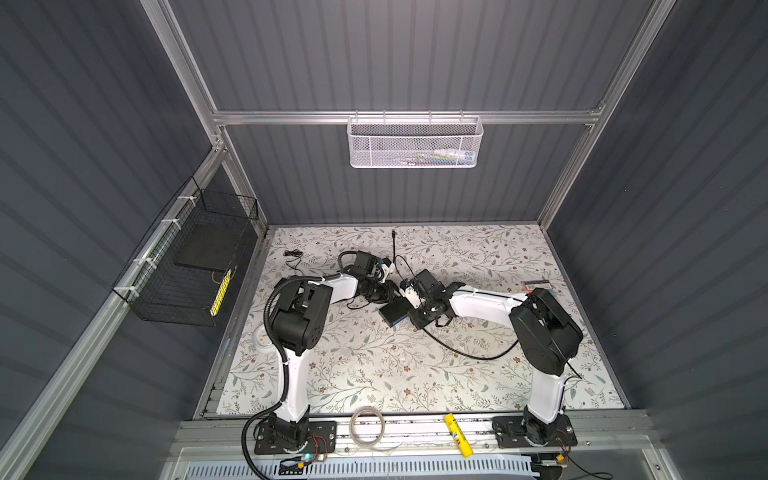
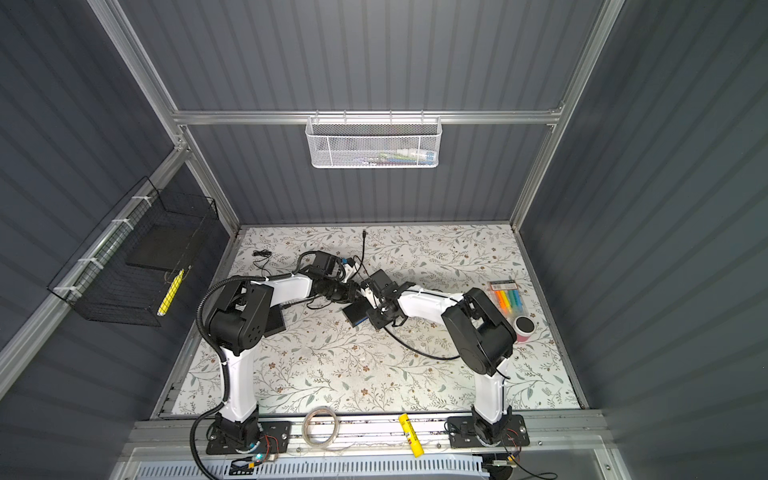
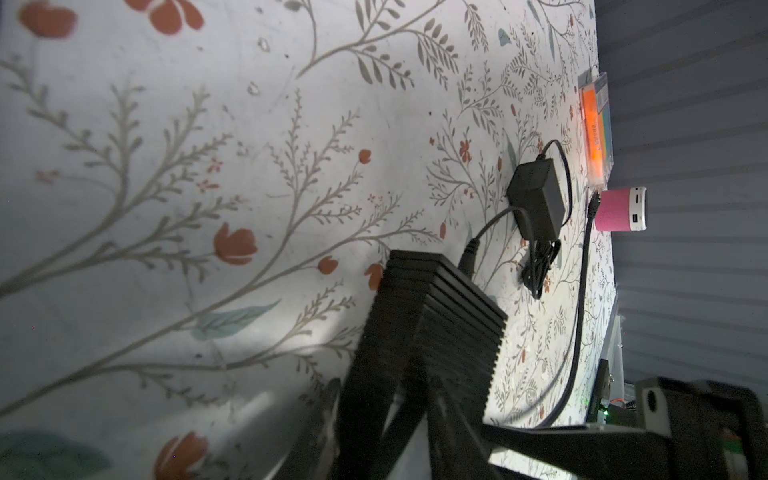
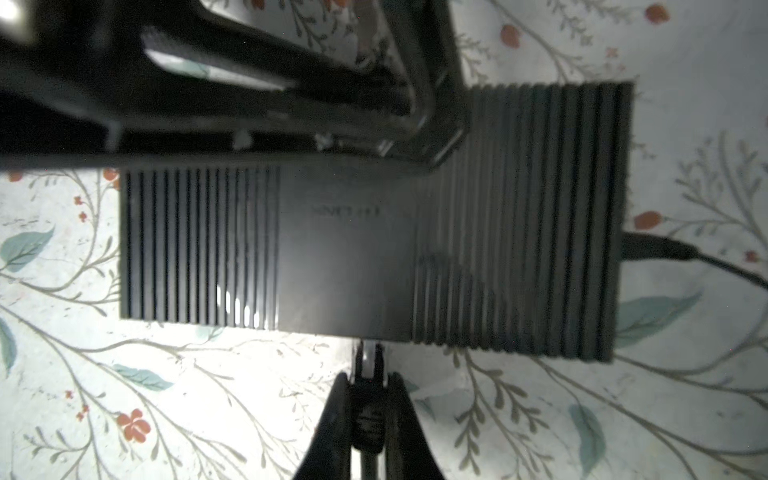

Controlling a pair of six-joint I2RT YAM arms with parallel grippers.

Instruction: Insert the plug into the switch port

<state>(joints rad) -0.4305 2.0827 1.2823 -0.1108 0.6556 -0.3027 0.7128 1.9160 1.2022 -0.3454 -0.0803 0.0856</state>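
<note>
Matt ribbed switch (image 4: 345, 249), seemingly plastic; smooth table (image 4: 208, 395)

RJ45 plug (image 4: 367, 365) nose-on to the long side of a black network switch (image 4: 353, 249).
The network switch is a flat black box with ribbed ends and a smooth middle band bearing faint lettering. In both top views (image 1: 392, 311) (image 2: 356, 312) it sits near the middle of the floral table (image 1: 374, 374), its blue face toward the front. The clear-tipped, black-booted plug, pinched in the right gripper (image 4: 368, 384), touches that side's edge; whether it has entered a port cannot be told. Its black cable (image 1: 469, 353) loops away.
</note>
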